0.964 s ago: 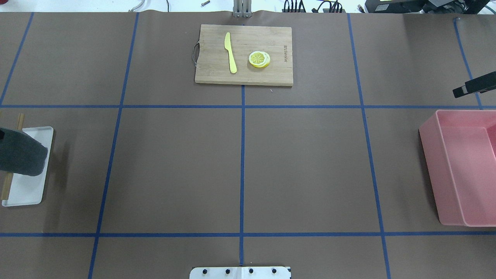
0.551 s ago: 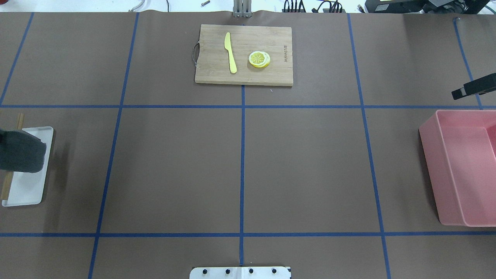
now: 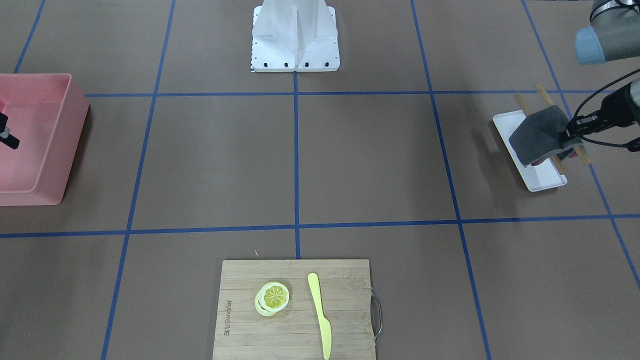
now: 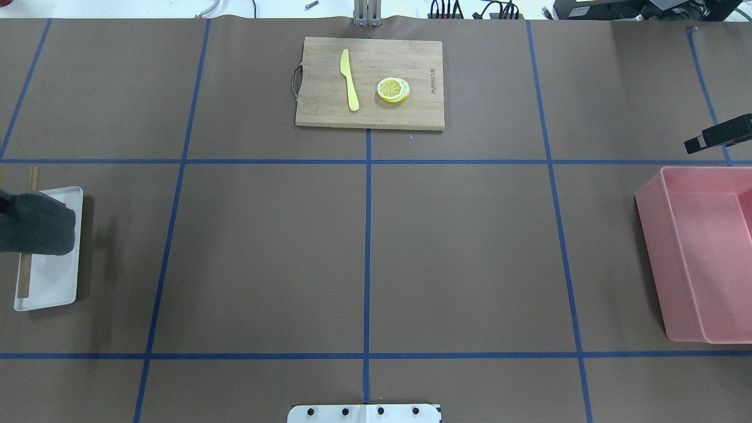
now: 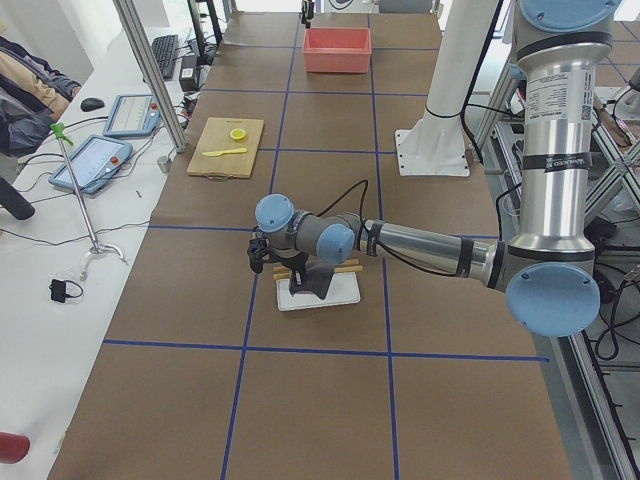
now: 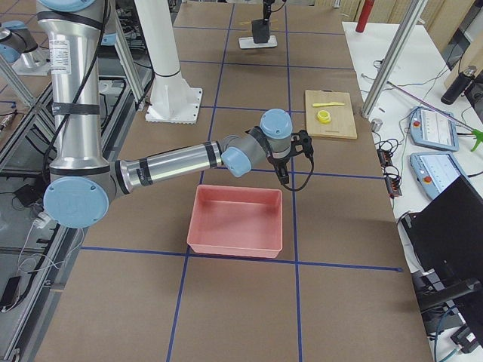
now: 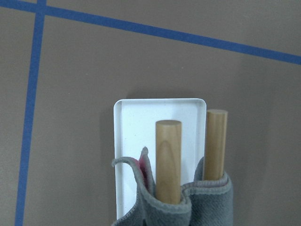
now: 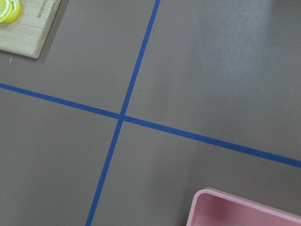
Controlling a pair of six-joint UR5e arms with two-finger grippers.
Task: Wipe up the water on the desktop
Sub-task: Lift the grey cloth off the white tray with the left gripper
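Left claw (image 3: 568, 136), out of overhead frame, shows frontally clamped on grey cloth (image 3: 535, 140).

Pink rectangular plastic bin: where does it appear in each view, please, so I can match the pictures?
Front-facing: pink rectangular plastic bin at the left edge.
Overhead: at the right edge.
Exterior left: top centre, at the far end.
Exterior right: centre of the picture.
Left wrist: not in it.
Right wrist: bottom right corner, only partly.
Shared landmark: rectangular bamboo cutting board, seen in all but the left wrist view.
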